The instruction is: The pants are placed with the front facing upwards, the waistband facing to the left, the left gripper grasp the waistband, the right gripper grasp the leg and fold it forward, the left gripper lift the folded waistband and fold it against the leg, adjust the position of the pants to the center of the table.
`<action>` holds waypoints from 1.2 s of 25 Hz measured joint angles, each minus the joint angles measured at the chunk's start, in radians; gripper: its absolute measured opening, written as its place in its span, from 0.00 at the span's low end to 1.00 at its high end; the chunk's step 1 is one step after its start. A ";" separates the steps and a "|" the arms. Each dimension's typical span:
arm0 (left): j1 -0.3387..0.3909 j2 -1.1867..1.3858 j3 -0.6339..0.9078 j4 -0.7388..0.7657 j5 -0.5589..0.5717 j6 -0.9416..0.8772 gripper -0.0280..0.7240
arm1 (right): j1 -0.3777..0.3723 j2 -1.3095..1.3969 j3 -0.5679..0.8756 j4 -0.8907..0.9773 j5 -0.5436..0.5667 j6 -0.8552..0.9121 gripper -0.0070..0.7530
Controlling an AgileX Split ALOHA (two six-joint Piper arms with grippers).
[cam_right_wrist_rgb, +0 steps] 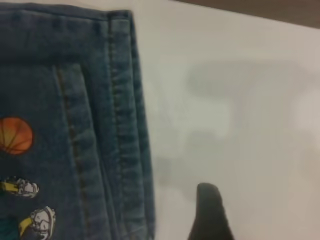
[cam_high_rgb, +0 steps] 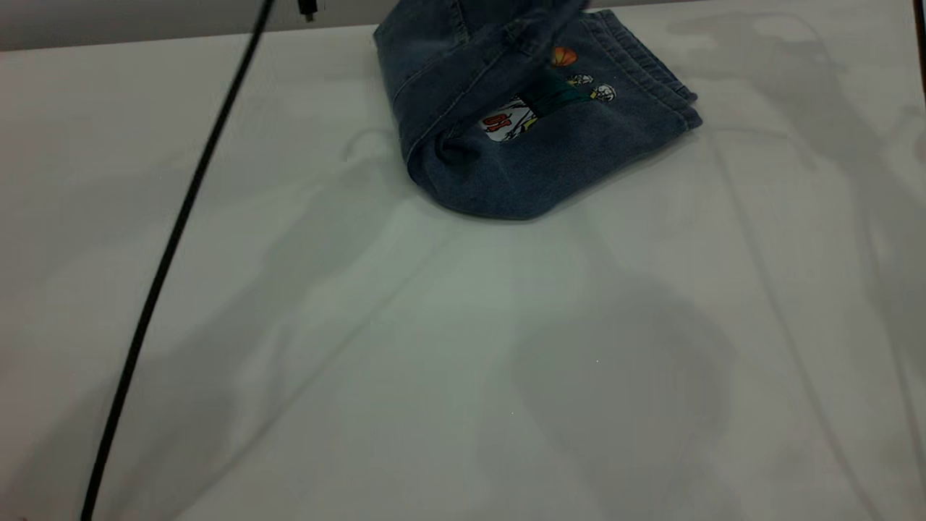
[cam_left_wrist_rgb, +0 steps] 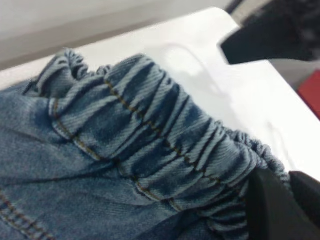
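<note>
The blue denim pants lie folded at the far middle of the white table, with the cartoon print facing up. Their upper layer rises out of the top of the exterior view. In the left wrist view the ruched waistband is bunched and raised above the tabletop, and my left gripper is shut on its gathered edge. In the right wrist view the leg lies flat with its stitched hem. A dark tip of my right gripper hangs over bare table just beside that hem, touching no cloth.
A black cable runs diagonally across the left side of the table. Beyond the table's far edge are a dark object and something red. Bare white tabletop stretches in front of the pants.
</note>
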 joint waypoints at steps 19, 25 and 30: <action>-0.028 0.034 0.000 -0.269 -0.145 0.274 0.82 | 0.000 0.000 0.000 0.124 -0.001 0.007 0.55; 0.007 0.034 -0.015 0.018 -0.075 0.173 0.78 | 0.000 0.000 0.000 0.185 -0.001 0.007 0.55; 0.020 0.034 -0.130 0.397 0.128 -0.123 0.78 | 0.000 0.000 0.000 0.199 -0.001 0.006 0.55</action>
